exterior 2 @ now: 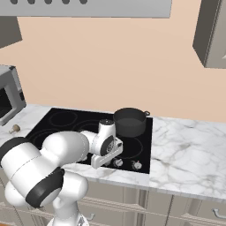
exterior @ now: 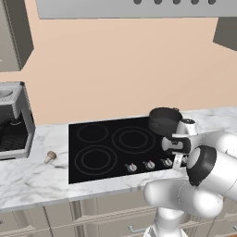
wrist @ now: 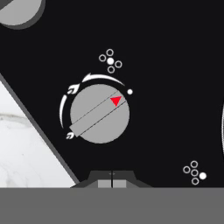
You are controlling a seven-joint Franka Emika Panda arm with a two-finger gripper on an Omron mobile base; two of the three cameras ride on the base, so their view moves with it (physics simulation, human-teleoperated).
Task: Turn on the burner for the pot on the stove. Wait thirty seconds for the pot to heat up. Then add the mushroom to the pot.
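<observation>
Hand view: closed two-finger gripper [wrist: 112, 183], holding nothing, just below round silver knob [wrist: 99, 113]; knob bar runs diagonal. Dark grey pot [exterior: 164, 120] sits rear-right on black glass stove [exterior: 92, 152]; tan mushroom [exterior: 50, 156] on counter, well left.

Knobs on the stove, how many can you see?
4, in a row along the stove's front edge: left knob, two middle knobs, right knob beside the arm. It may hide more.

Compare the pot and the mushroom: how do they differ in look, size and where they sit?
The pot is dark grey and squat; the mushroom is tan with a pale stem. The pot is far bigger than the tiny mushroom. The pot stands on the stove's back right ring; the mushroom lies tipped on the marble counter, left of the stove. Neither is held.
</observation>
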